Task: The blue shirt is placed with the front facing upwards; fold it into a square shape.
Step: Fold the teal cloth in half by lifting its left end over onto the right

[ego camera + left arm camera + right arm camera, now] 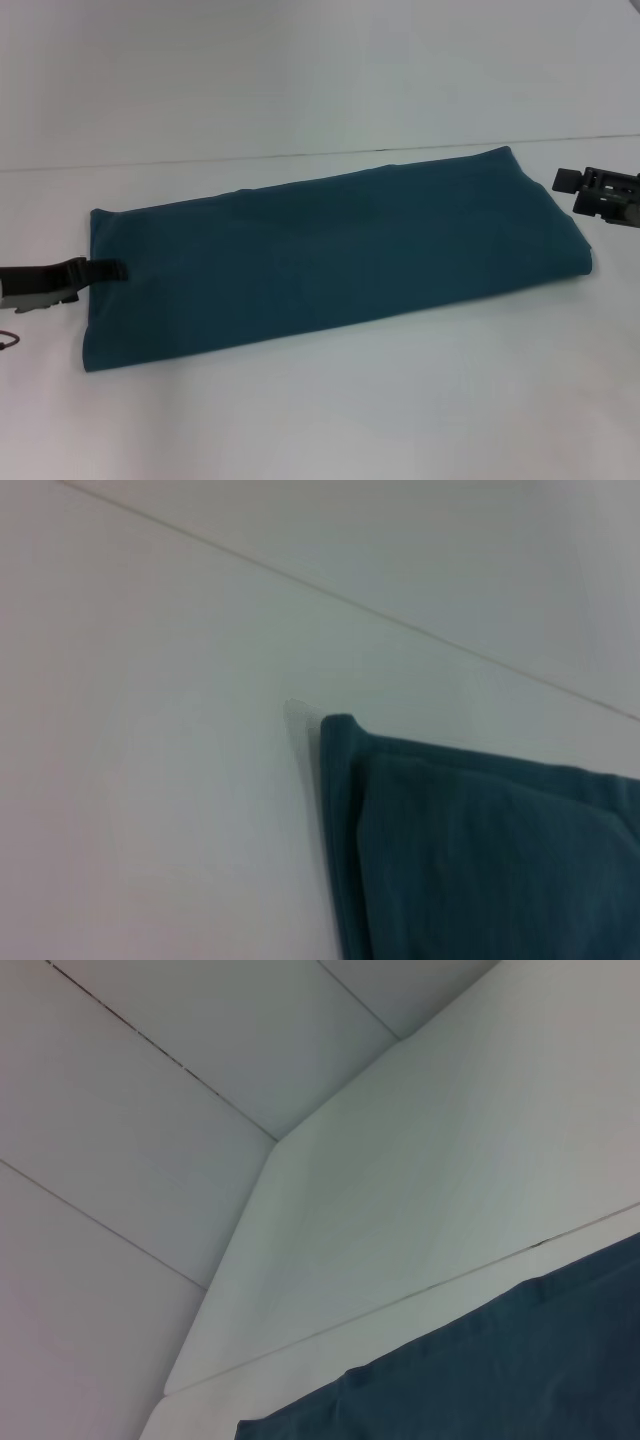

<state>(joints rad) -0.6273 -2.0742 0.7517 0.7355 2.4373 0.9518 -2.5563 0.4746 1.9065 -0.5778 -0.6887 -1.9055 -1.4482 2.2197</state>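
Head view: the teal-blue cotton shirt lies on the white counter as a long folded band running from the robot's left, nearer the body, to the right, farther off. No print, collar or sleeve shows; the visible face is plain cloth. The left gripper sits low at the band's left short edge, its dark tip touching or just over the cloth edge; whether its jaws are spread, pressed together or pinching fabric cannot be told. The right gripper hangs just beside the far right corner, apart from the cloth, and the state of its jaws cannot be told either.

Left wrist view: one corner of the band shows stacked layers with a rounded fold edge, lying flat on the counter. No fingers appear.

Right wrist view: only a rumpled edge of the shirt against the counter, with the wall panels behind. No fingers appear.

Handling judgement: the cloth looks soft, light and limp, several layers thick, so layers may slip apart if only the top one is caught. Best hold is probably the corners of one short end, pinching all layers, to bring that end over toward the other and shorten the band to a square.
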